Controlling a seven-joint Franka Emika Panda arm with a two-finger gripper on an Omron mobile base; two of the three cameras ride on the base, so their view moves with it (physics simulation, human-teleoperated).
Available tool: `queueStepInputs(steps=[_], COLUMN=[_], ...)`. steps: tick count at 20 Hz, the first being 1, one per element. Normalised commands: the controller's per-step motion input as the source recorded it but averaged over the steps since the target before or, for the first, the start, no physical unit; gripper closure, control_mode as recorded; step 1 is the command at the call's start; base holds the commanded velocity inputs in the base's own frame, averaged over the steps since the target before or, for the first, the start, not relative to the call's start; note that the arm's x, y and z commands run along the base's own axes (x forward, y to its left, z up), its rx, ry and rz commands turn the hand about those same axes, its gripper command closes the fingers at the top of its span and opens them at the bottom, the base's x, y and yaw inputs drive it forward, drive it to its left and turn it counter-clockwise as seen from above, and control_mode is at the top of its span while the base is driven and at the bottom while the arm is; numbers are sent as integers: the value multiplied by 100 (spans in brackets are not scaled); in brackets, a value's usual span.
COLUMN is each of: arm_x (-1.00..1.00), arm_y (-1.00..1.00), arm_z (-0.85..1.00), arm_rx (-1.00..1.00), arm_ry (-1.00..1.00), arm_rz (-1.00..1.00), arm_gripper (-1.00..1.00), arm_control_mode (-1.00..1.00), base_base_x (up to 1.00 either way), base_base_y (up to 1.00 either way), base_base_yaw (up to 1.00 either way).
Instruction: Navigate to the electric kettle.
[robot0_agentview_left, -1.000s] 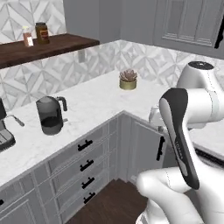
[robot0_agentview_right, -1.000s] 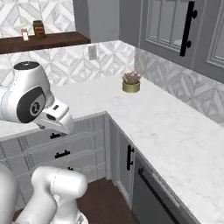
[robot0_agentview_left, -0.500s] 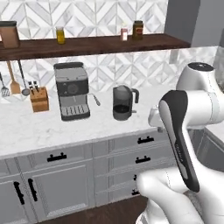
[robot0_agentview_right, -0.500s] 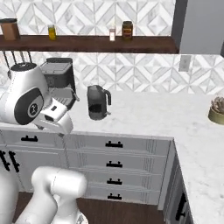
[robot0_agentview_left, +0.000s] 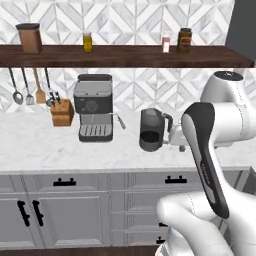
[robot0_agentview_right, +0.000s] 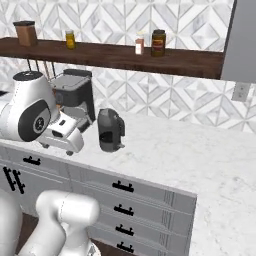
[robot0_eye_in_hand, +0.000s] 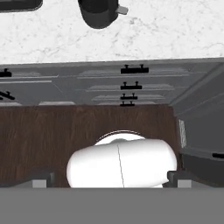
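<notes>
The dark grey jug-shaped electric kettle (robot0_agentview_left: 151, 130) stands on the white marble counter (robot0_agentview_left: 40, 145), just right of the boxy silver-and-black espresso machine (robot0_agentview_left: 93, 107). The base faces it nearly head-on, so arrival looks almost complete. The fingers are open.

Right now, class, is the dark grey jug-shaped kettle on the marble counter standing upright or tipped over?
Upright. The dark grey jug-shaped kettle sits on its wide base on the marble counter, with its loop handle at the side.
</notes>
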Motion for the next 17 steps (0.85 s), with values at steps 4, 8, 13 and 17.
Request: queueStepInputs(steps=[4,8,13,17], arm_x=[0,0,0,0], arm_y=[0,0,0,0], arm_z=[0,0,0,0], arm_rx=[0,0,0,0], arm_ry=[0,0,0,0], arm_rz=[0,0,0,0], arm_gripper=[-100,-100,-100,-100], arm_control_mode=[100,100,100,100], base_base_x=[51,64,56,44], base_base_y=[-37,23,51,25], base_base_yaw=[4,-19,-29,-18])
